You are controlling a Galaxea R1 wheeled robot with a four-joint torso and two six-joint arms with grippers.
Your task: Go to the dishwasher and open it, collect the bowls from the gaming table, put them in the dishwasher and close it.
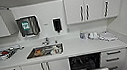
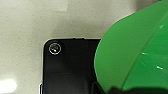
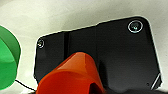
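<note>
— Green bowl (image 2: 132,52) sat closest, huge in the left wrist view over pale speckled floor. Was the left gripper pinching it?

— Couldn't tell; the fingers weren't visible. Same on the right wrist view: an orange bowl (image 3: 72,75) loomed low in frame, the green one at the left edge, grip unclear.

— And the dishwasher (image 1: 86,65)?

— Lower right of centre in the head view, under the counter (image 1: 82,48), door dropped open, dark inside. The sink (image 1: 45,51) sat left of it.
</note>
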